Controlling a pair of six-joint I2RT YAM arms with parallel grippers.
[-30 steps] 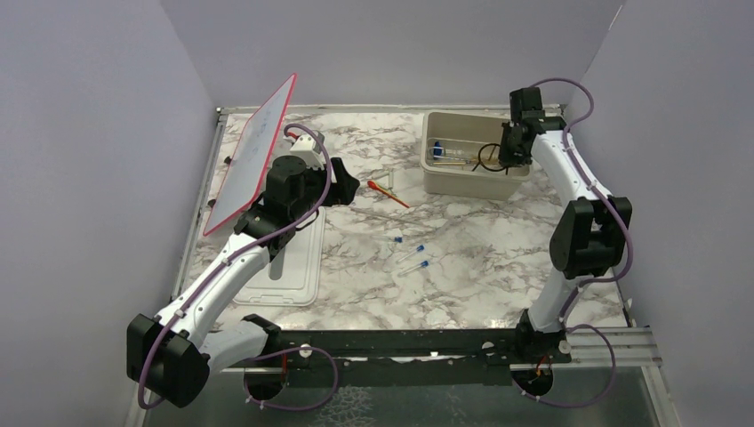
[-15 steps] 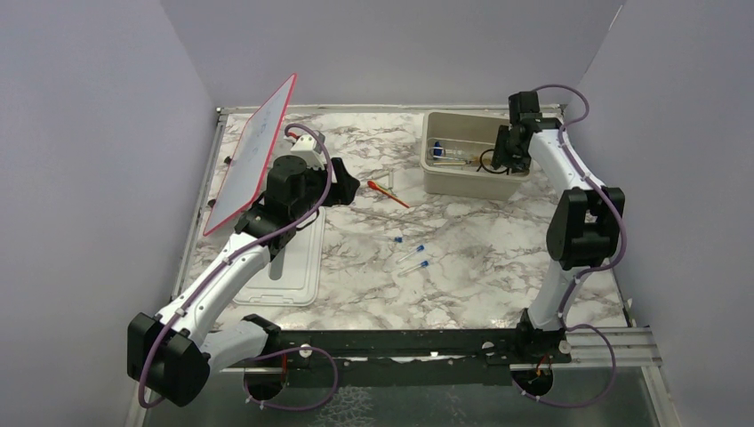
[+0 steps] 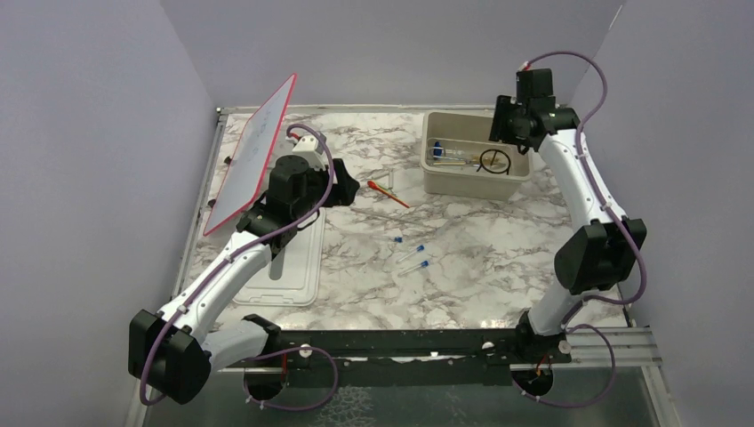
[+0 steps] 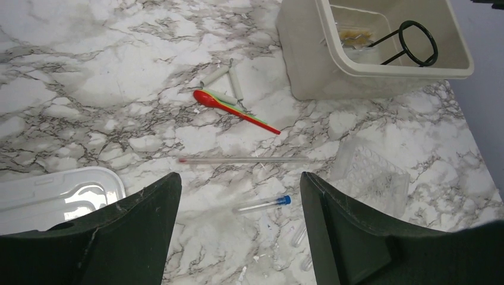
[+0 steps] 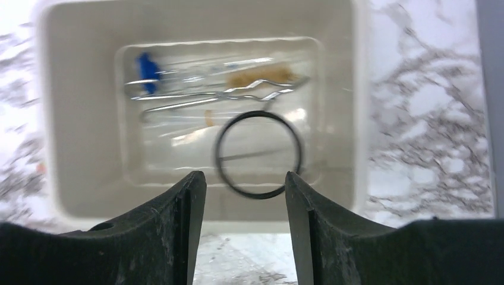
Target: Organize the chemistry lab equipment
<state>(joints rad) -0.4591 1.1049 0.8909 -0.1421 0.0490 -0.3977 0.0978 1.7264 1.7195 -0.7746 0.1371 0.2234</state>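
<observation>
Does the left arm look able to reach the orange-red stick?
Probably yes: the left gripper hangs open near the orange-red stick, which lies uncovered on bare marble; a white-handled tool lies beside it.

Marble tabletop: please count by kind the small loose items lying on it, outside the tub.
orange-red stick: 1
blue-capped tubes: 3
thin clear rod: 1
white-handled wire clip: 1
clear plastic tray: 1
yellow-green stick: 1
Total: 8
</observation>
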